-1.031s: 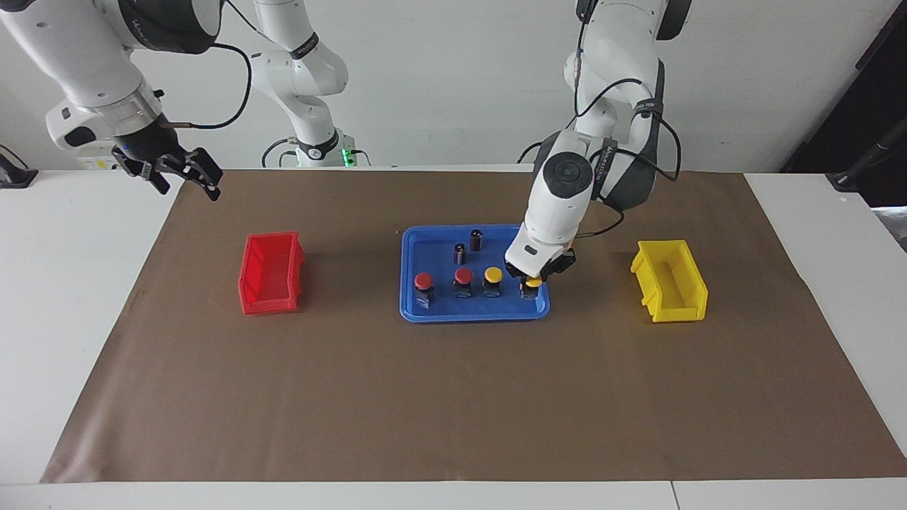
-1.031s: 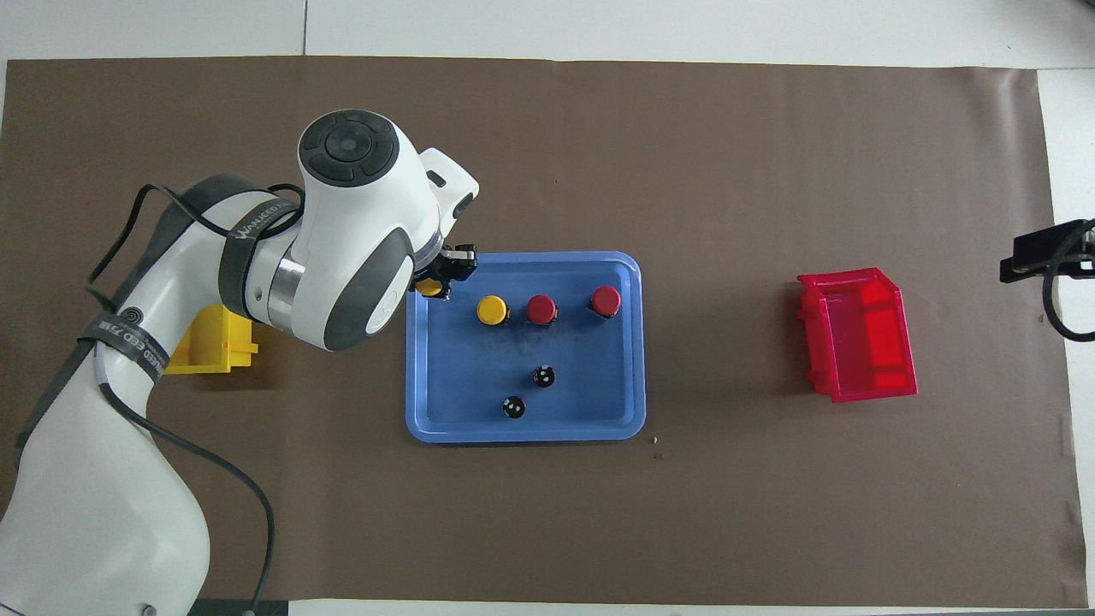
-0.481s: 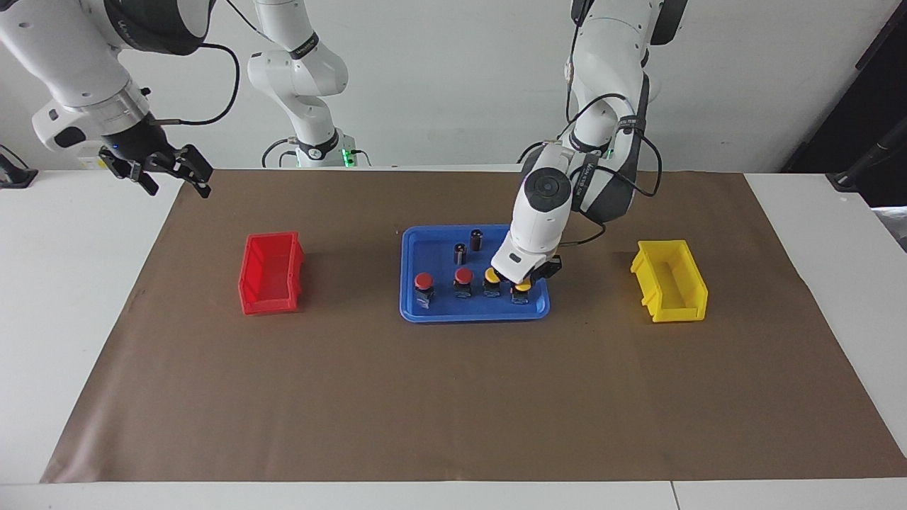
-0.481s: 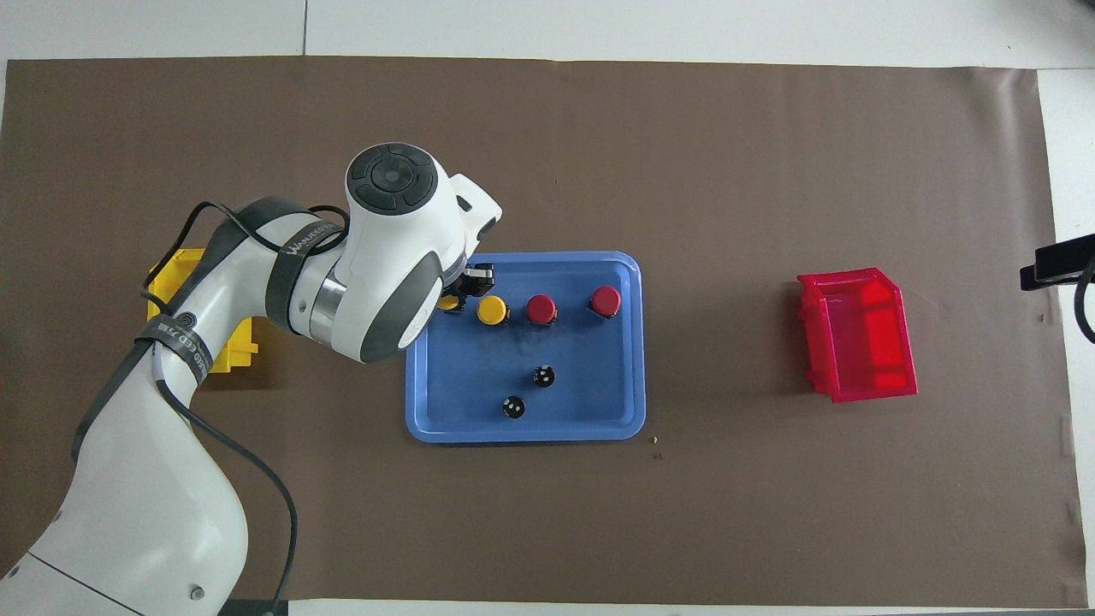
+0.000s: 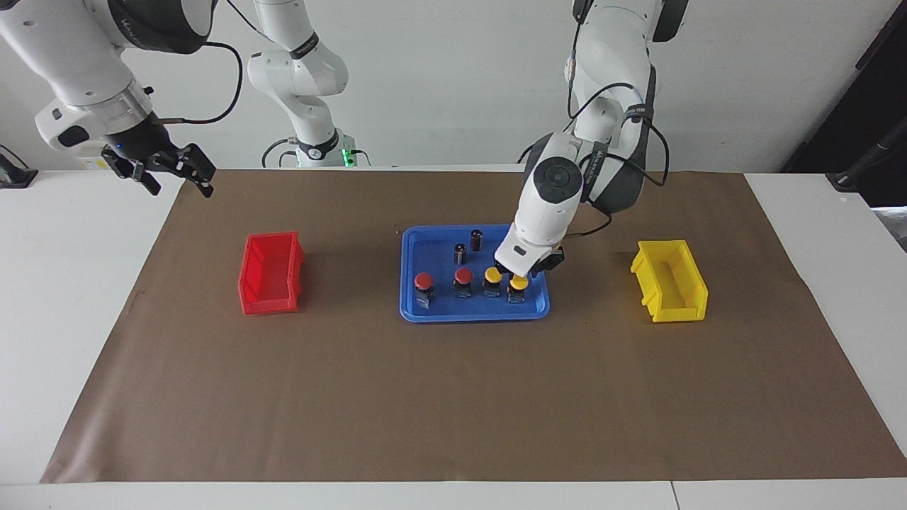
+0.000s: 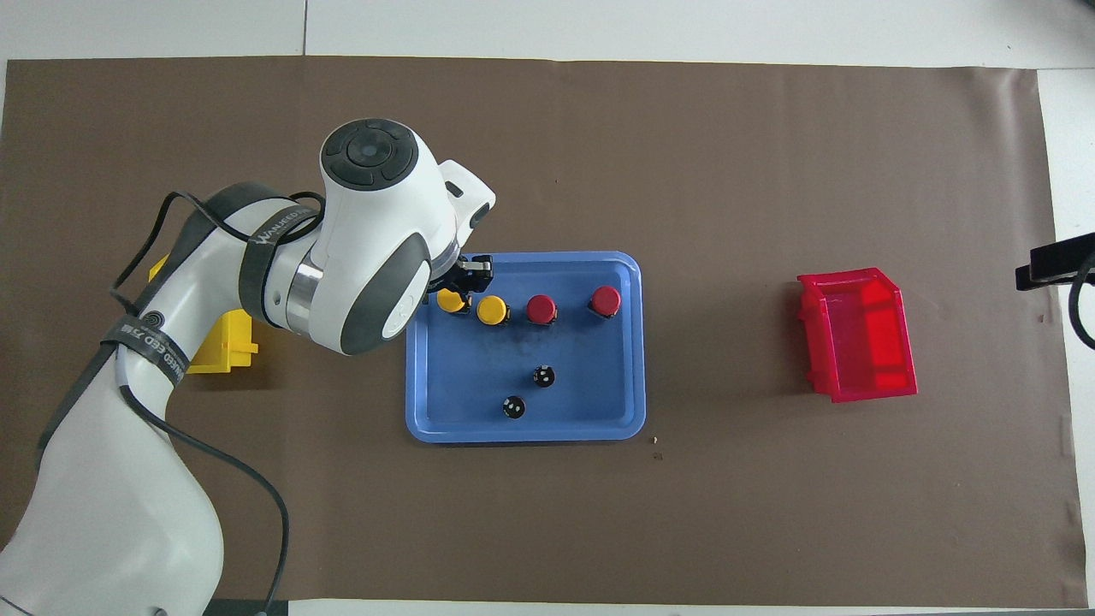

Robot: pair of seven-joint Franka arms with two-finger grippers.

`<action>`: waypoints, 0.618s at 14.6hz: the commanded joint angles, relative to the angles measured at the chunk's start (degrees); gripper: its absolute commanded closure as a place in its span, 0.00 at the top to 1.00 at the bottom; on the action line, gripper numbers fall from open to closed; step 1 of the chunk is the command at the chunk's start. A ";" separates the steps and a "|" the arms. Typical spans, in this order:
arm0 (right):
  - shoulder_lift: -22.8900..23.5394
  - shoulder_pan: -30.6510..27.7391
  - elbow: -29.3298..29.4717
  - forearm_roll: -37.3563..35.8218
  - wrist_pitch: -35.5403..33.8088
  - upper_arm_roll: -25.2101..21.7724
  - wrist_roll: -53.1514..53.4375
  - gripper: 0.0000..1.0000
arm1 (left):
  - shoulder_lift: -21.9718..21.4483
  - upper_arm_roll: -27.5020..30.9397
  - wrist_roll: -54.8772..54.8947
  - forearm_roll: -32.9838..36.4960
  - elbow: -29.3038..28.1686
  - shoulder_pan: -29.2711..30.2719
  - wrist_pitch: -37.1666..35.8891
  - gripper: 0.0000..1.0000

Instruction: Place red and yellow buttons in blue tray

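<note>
Left gripper [image 5: 519, 273] over last yellow button [image 5: 518, 287], grip unclear | blue tray [image 5: 473, 314] corner, row complete | right gripper [image 5: 173, 170] spread, waiting at table edge

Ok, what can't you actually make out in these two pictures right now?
- Left gripper over the end yellow button in the blue tray: facing view, wrist hides any grip.
- Yellow bin: overhead view, left arm covers most.
- Right gripper: overhead view, cut off by the edge.
</note>
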 commanded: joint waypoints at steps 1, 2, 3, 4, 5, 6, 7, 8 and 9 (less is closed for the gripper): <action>-1.31 -0.18 -1.48 -0.16 0.27 0.78 -1.24 1.00 | -3.88 1.01 0.90 -0.96 1.03 1.29 -5.86 0.53; -1.31 -0.18 -1.48 -0.16 0.27 0.78 -1.24 1.00 | -5.29 1.01 0.90 -0.78 0.94 2.87 -7.61 0.53; -1.31 0.26 -1.48 -0.16 0.27 0.78 -1.24 1.00 | -6.78 1.01 0.98 -0.60 0.94 4.10 -9.46 0.53; -1.31 0.44 -1.48 -0.16 0.27 0.78 -1.24 1.00 | -7.67 1.01 1.25 -0.34 0.94 6.03 -11.57 0.53; -1.31 0.44 -1.48 -0.16 0.27 0.78 -1.24 1.00 | -8.98 1.01 3.08 -0.25 0.59 8.57 -12.81 0.54; -1.31 0.44 -1.48 -0.16 0.27 0.87 -1.24 1.00 | -10.30 1.01 6.31 -0.25 0.33 11.12 -13.43 0.58; -1.31 0.44 -1.48 -0.16 0.27 0.87 -1.24 1.00 | -11.18 1.35 9.83 -0.16 0.32 13.58 -14.65 0.64; -1.31 0.44 -1.48 -0.16 0.27 0.87 -1.24 1.00 | -12.15 1.36 11.95 0.01 0.41 16.13 -15.53 0.70; -1.31 0.44 -1.48 -0.16 0.27 0.87 -1.24 1.00 | -13.20 1.27 12.84 1.67 0.33 17.81 -15.89 0.75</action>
